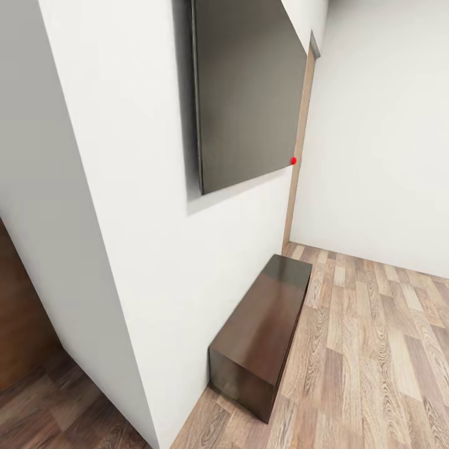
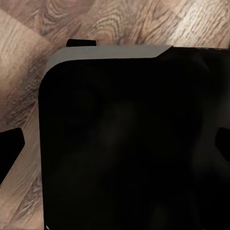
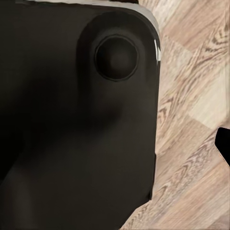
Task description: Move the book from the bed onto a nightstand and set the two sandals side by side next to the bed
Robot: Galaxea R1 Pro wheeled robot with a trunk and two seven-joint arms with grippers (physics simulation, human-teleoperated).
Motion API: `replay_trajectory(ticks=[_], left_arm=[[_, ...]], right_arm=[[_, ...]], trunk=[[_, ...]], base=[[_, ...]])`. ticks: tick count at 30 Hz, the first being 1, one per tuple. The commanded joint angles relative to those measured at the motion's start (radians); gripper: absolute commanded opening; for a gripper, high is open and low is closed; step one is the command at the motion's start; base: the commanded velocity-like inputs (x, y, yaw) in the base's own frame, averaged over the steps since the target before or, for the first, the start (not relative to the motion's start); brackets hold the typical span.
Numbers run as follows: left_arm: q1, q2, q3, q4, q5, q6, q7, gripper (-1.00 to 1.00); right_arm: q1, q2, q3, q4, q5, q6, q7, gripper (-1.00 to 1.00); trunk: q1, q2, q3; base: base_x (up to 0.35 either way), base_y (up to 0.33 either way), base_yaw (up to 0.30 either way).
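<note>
The book, the bed, the nightstand and the two sandals are out of view. In the left wrist view my left gripper (image 2: 115, 143) hangs open over the robot's black base (image 2: 124, 143). One dark fingertip (image 2: 10, 143) sits at one edge of that picture and the other at the opposite edge. My right gripper (image 3: 115, 143) looks open too, above the black base (image 3: 72, 124). One of its fingertips (image 3: 223, 143) shows against the floor, and the other is lost against the black.
A white wall corner (image 1: 125, 237) stands close ahead, with a large dark panel (image 1: 249, 87) hung on it. A long low dark-brown bench (image 1: 265, 330) lies against the wall's foot. Light wood flooring (image 1: 374, 349) spreads to the right, toward a wooden door frame (image 1: 298, 187).
</note>
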Motion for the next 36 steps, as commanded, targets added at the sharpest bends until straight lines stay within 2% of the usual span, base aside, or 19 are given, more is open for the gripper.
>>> replay_trajectory(ticks=[1, 14, 15, 20, 23, 27, 36], left_arm=[[0.000, 0.000, 0.001, -0.006, 0.003, -0.002, -0.002, 1.00], [-0.007, 0.002, 0.003, -0.079, 0.003, -0.003, 0.006, 1.00], [-0.007, 0.003, 0.003, -0.474, 0.003, -0.004, 0.006, 1.00], [-0.008, 0.004, 0.004, -0.472, 0.005, -0.012, 0.005, 1.00], [-0.008, 0.004, 0.004, -0.442, 0.004, -0.021, 0.005, 1.00], [-0.008, 0.004, 0.004, -0.404, 0.001, -0.043, 0.005, 1.00], [-0.008, 0.004, 0.004, -0.390, 0.001, -0.086, 0.005, 1.00]], right_arm=[[0.001, -0.001, -0.001, -0.007, 0.000, -0.003, -0.001, 1.00], [0.001, -0.006, -0.022, -0.081, -0.005, -0.004, -0.004, 1.00], [0.001, -0.005, -0.024, -0.518, -0.005, -0.005, -0.003, 1.00], [0.001, -0.006, -0.027, -0.518, -0.006, -0.005, -0.001, 1.00], [0.001, -0.026, -0.031, -0.518, -0.006, -0.005, -0.003, 1.00], [0.001, -0.035, -0.040, -0.517, -0.006, -0.005, -0.003, 1.00], [0.001, -0.038, -0.049, -0.518, -0.006, -0.005, -0.002, 1.00]], trunk=[[0.000, 0.000, -0.001], [0.000, 0.000, -0.001], [0.000, 0.000, -0.001], [0.000, 0.000, -0.001], [0.000, 0.000, -0.001], [0.000, 0.000, -0.001], [0.000, 0.000, -0.001]], base=[[0.000, 0.000, 0.000], [0.000, 0.000, 0.000], [0.000, 0.000, 0.000], [0.000, 0.000, 0.000], [0.000, 0.000, 0.000], [0.000, 0.000, 0.000], [0.000, 0.000, 0.000]])
